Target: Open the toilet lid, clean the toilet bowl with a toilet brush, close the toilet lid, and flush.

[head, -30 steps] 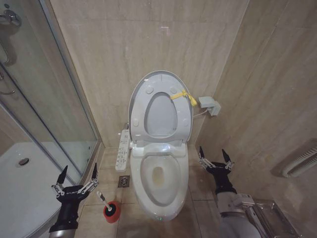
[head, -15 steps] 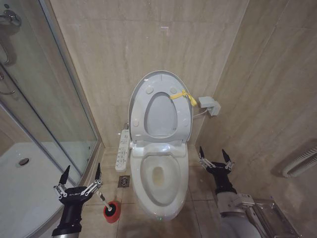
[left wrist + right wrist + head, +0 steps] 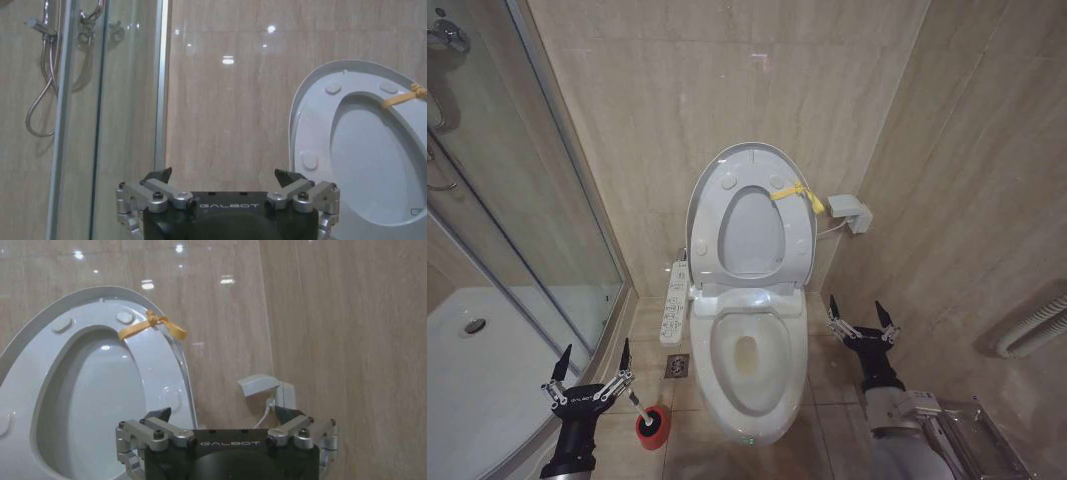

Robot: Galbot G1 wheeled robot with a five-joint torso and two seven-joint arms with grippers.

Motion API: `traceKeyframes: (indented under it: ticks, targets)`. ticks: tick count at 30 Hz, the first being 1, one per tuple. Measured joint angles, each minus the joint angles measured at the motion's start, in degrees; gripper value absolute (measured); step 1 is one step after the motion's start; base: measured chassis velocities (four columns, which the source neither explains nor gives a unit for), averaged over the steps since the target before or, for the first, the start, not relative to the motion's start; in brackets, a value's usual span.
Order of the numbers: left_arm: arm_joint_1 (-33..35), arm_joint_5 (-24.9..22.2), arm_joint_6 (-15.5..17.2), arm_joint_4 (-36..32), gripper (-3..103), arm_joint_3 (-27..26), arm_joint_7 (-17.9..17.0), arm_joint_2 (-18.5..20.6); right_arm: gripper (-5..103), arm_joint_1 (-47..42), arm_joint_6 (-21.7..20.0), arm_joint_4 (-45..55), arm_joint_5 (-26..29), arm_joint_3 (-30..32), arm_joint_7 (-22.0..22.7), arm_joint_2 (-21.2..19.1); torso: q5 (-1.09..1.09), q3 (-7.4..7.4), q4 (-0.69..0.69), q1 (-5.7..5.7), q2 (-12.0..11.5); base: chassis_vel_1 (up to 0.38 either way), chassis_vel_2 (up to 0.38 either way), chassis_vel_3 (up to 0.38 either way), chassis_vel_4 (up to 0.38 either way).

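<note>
Both hands open; toilet lid (image 3: pixel 752 215) raised

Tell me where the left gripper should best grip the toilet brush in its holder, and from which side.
Probably the thin white handle of the toilet brush, above the red holder. It leans toward the open left gripper, so come from above on the shower side, fingers straddling the stick.
</note>
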Motion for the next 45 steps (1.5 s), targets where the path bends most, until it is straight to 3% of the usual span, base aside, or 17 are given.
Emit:
traceKeyframes:
  ticks: [45]
  targets:
    - [0.01,0.09,0.19,-0.13,100,-0.06,0.18,0.05,100,0.00,0.00,0.00,0.00,0.00,0.00,0.00,0.00,0.00,0.00,0.00,0.00,0.000,0.000,0.000,0.000]
